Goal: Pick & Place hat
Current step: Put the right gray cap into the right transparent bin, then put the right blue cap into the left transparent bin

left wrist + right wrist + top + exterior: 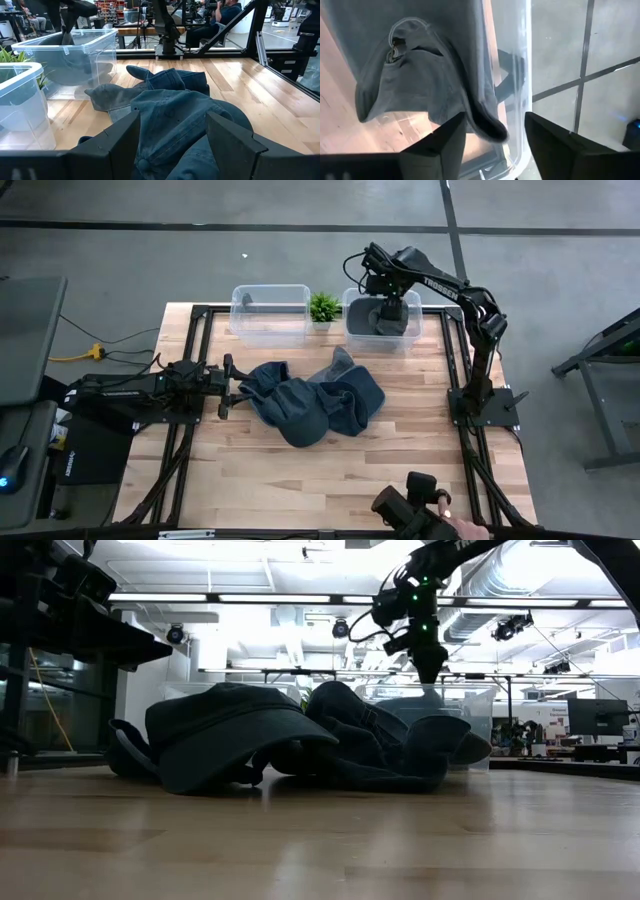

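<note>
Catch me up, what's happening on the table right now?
The right gripper hangs open over the right-hand clear bin at the far edge, with a grey hat lying inside it beneath the fingers. A pile of dark blue hats sits mid-table. The left gripper is open, raised beside that pile, not holding anything. The other clear bin stands left of a small green plant.

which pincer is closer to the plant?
Right. The right pincer is over the bin beside the plant; the left pincer sits at the hat pile, farther off.
</note>
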Tool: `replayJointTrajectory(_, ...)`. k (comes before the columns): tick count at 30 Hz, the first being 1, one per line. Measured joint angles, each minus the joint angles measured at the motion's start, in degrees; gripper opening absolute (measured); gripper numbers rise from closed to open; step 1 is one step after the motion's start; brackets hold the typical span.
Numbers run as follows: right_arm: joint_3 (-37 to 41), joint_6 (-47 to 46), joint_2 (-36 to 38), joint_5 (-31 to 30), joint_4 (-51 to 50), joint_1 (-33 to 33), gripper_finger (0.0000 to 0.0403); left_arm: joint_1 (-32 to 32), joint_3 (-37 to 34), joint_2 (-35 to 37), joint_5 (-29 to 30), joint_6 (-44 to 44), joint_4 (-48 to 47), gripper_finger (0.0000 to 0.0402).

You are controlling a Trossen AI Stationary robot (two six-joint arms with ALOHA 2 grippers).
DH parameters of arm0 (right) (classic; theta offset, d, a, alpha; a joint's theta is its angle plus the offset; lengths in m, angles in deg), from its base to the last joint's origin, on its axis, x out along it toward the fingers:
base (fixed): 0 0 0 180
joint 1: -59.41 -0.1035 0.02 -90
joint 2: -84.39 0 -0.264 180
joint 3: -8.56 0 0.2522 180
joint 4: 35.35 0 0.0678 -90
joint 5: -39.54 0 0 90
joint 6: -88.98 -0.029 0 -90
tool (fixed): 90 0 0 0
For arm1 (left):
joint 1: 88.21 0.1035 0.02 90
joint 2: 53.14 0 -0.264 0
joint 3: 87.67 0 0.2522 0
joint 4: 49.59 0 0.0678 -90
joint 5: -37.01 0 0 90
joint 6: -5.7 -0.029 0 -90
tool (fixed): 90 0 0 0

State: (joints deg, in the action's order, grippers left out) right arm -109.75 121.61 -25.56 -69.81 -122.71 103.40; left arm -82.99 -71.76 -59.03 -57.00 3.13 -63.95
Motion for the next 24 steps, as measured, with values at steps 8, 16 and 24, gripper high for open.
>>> replayJointTrajectory(8, -4.3, -1.0, 0.0, 0.6, -5.3, -2.7, 0.0228, 0.0, 0.0, 0.0, 0.0, 0.0, 0.0, 0.0221)
replayJointTrajectory(16, -6.5, -3.2, 0.0, -1.1, -10.0, -7.3, 0.0225, 0.0, 0.0, 0.0, 0.0, 0.0, 0.0, 0.0221)
replayJointTrajectory(24, -6.5, -5.1, 1.1, -4.0, -13.0, -11.2, 0.0225, 0.0, 0.0, 0.0, 0.0, 0.0, 0.0, 0.0221)
